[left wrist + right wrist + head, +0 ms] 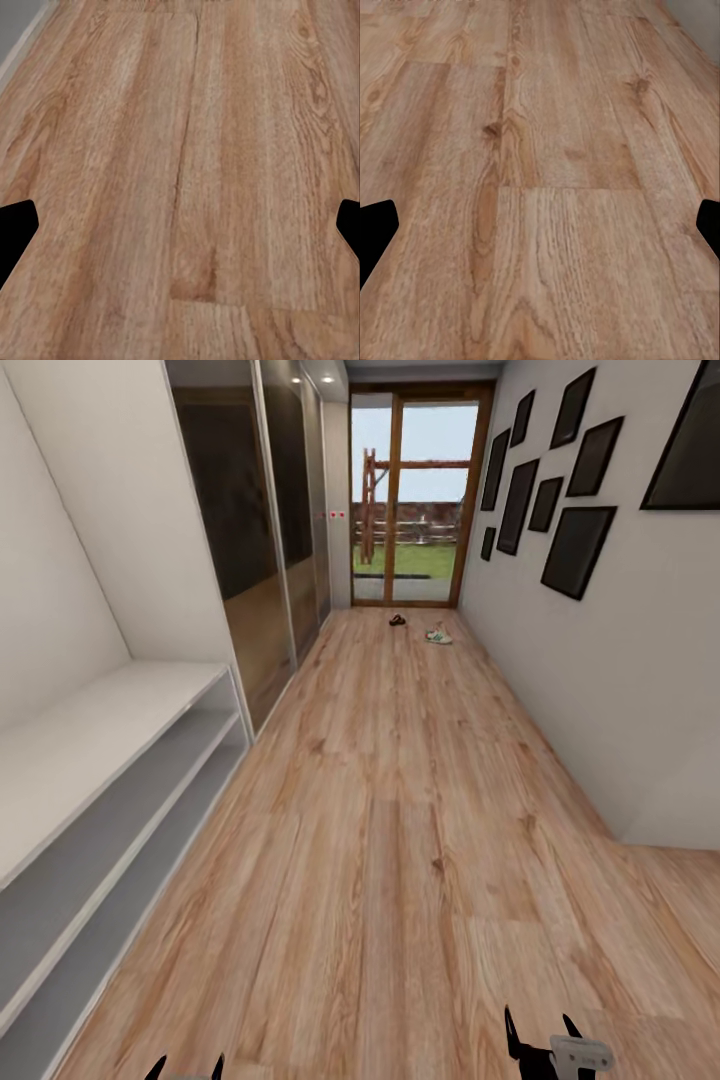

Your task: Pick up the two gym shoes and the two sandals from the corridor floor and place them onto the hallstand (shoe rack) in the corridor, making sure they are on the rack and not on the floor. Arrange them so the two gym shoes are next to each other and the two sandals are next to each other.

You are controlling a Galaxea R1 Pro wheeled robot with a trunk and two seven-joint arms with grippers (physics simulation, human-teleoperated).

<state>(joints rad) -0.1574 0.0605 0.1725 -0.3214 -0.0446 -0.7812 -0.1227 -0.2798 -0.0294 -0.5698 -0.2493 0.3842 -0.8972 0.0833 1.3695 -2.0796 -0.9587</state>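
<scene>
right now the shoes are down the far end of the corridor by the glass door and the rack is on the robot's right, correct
Not quite. The shoes do lie on the floor at the far end near the glass door, but the rack stands on the robot's left, not its right. The head view shows it.

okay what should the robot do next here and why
Probably drive forward down the corridor floor: the gym shoes and sandals lie far off near the glass door, both grippers hang open and empty, and the hallstand stands bare.
</scene>
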